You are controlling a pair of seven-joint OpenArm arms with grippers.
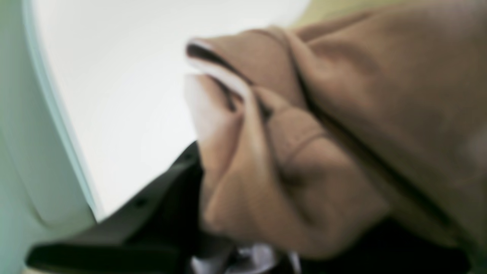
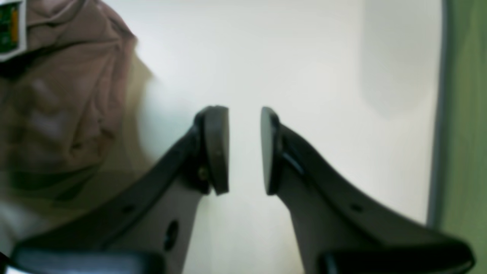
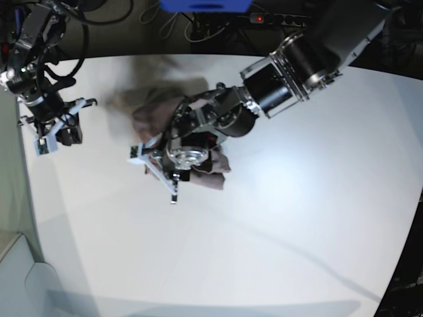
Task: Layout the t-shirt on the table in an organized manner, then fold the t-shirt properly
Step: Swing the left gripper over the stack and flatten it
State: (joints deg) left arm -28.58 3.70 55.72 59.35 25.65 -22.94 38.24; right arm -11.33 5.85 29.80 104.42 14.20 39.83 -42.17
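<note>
The mauve-pink t-shirt [image 3: 153, 111] is bunched in a crumpled heap on the white table [image 3: 277, 231], left of centre. My left gripper [image 3: 156, 174] sits in the heap, shut on a wad of it. Up close, the t-shirt [image 1: 342, 114] drapes over the jaws, and only one dark finger [image 1: 152, 205] shows. My right gripper [image 3: 63, 125] hovers apart at the far left, open with nothing between its pads. In its own view the right gripper [image 2: 244, 148] is over bare table [image 2: 312, 76], with the t-shirt [image 2: 68, 95] to its left.
The table's curved edge [image 3: 28, 198] runs down the left side, close to my right gripper. Cables and a power strip [image 3: 271, 18] lie beyond the far edge. Past the table edge [image 2: 437, 114], a green floor shows.
</note>
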